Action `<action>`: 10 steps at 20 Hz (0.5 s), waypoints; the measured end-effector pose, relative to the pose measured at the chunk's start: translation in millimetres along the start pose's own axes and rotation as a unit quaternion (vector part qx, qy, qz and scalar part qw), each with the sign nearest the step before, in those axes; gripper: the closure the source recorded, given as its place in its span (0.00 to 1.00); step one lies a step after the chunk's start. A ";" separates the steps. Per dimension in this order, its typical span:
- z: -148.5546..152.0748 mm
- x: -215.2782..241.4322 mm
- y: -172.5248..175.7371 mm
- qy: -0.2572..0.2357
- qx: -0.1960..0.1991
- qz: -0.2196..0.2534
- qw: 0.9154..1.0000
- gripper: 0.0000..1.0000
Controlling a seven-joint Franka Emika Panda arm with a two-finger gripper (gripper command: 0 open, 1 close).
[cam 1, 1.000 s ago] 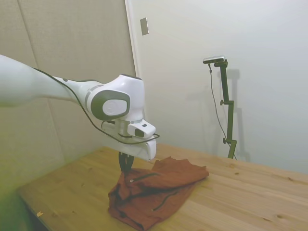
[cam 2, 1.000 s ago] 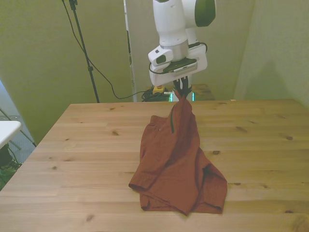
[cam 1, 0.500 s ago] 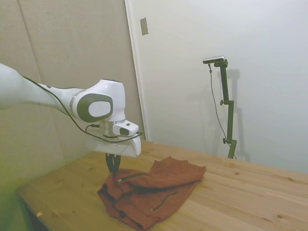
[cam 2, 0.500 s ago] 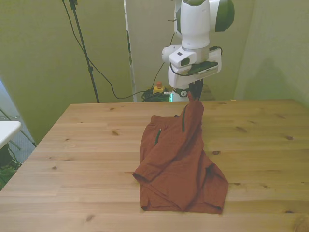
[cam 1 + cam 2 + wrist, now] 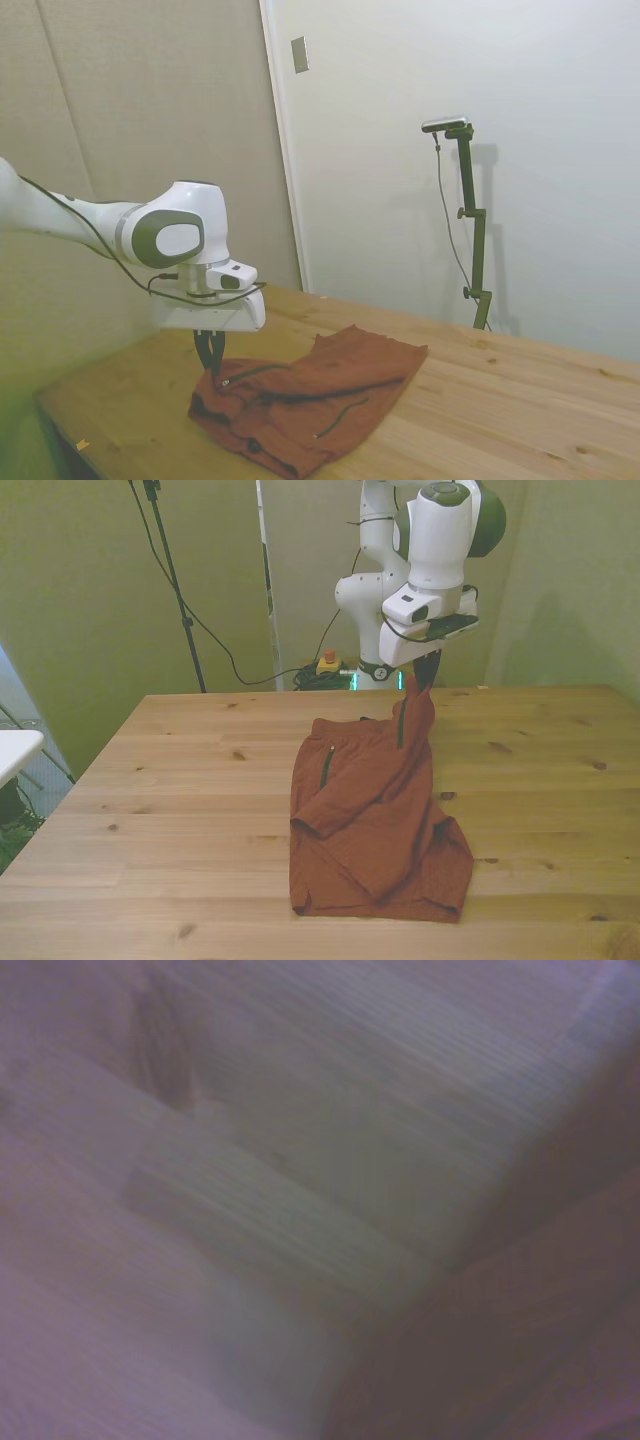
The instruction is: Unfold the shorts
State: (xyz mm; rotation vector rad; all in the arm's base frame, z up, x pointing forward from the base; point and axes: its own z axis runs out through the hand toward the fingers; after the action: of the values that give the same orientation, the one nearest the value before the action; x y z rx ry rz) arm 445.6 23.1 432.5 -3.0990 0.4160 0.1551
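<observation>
While your gripper is pinching a corner of the shorts, its fingers are pressed together on the cloth and are holding that corner lifted clear of the table. You are seeing the rest of the shorts lying on the table below the gripper, spreading from the raised corner toward the table's near edge in the front view. From the gripper, the cloth is hanging in a narrow peak with a dark strip running down it, and a second dark slit is showing on the flat part just beside the peak, toward the front view's left. A fold is lying across the middle of the shorts, with one layer resting over another. In the side view, your gripper is sitting low over the shorts, at the cloth's end nearest the arm. In the wrist view, you are getting only blurred table grain and a dark red edge of the shorts.
</observation>
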 end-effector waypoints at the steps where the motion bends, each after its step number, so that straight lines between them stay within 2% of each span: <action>1: 6.2 -3.7 -3.4 -0.003 -0.003 -0.005 1.000 1.00; 3: 18.1 -10.7 -10.0 -0.006 -0.007 -0.014 1.000 1.00; 4: 23.4 -13.8 -12.8 -0.008 -0.009 -0.018 1.000 0.00; 10: 39.5 -22.0 -25.1 -0.012 -0.016 -0.032 0.999 0.00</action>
State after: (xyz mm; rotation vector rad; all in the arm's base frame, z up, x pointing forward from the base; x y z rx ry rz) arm 427.2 54.0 395.4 -3.1338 0.3175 0.1994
